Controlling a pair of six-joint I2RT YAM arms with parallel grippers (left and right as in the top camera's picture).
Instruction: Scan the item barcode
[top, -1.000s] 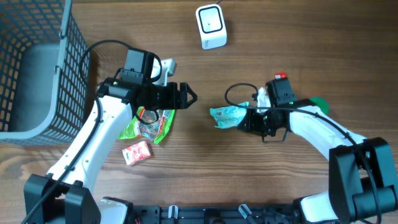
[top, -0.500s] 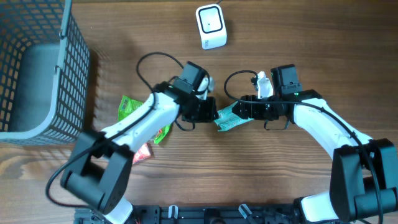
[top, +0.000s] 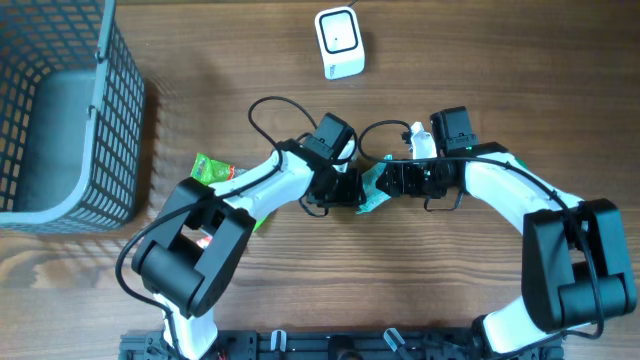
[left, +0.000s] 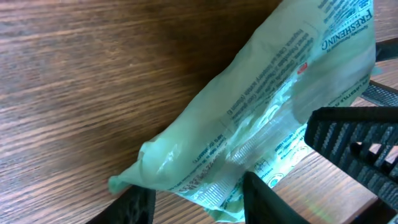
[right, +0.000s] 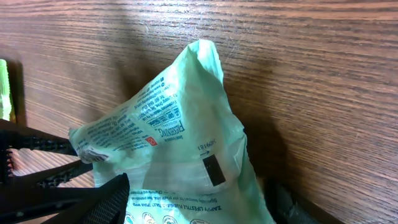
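Looking down from overhead, I see the wooden table filling the view, with a grey wire basket at its far left corner. Both arms reach in towards the middle of the table and meet there, the left arm coming from the left and the right arm from the right. A small white scanner sits near the far edge, well apart from them. The item, a pale green packet, lies between the two grippers at the centre of the table. A second green packet lies beside the left arm, partly hidden by it. The left gripper has its fingers on either side of the packet's lower edge in its wrist view. I cannot tell from here whether they are pinching it. The right gripper stands with its fingers spread wide around the packet's other end, and one finger is clear of the plastic, so it is not clamping. The packet shows small print and a black rectangular mark facing the right wrist camera.
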